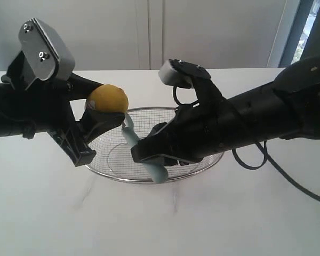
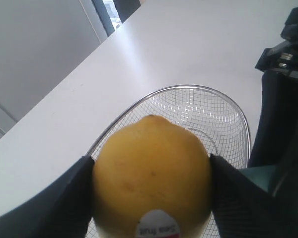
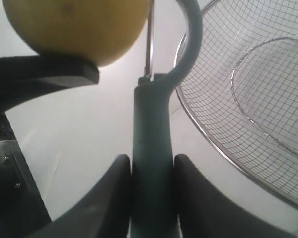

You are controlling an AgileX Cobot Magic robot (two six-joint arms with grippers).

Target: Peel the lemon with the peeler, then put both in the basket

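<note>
My left gripper (image 1: 104, 114) is shut on the yellow lemon (image 1: 108, 99), holding it in the air beside the left rim of the wire basket (image 1: 202, 162). In the left wrist view the lemon (image 2: 151, 176) fills the space between both dark fingers, its red-and-white sticker facing the camera. My right gripper (image 1: 149, 152) is shut on the teal handle of the peeler (image 1: 136, 141). The peeler (image 3: 153, 148) points up toward the lemon (image 3: 79, 25), and its curved blade head lies right beside the fruit's side. The basket (image 3: 198, 129) stands on the white table.
The white tabletop (image 1: 160, 218) spreads all around the basket. Behind it is a pale wall with a window strip at the far right. Both black arms cross above the table, the right one reaching over the basket with a cable trailing.
</note>
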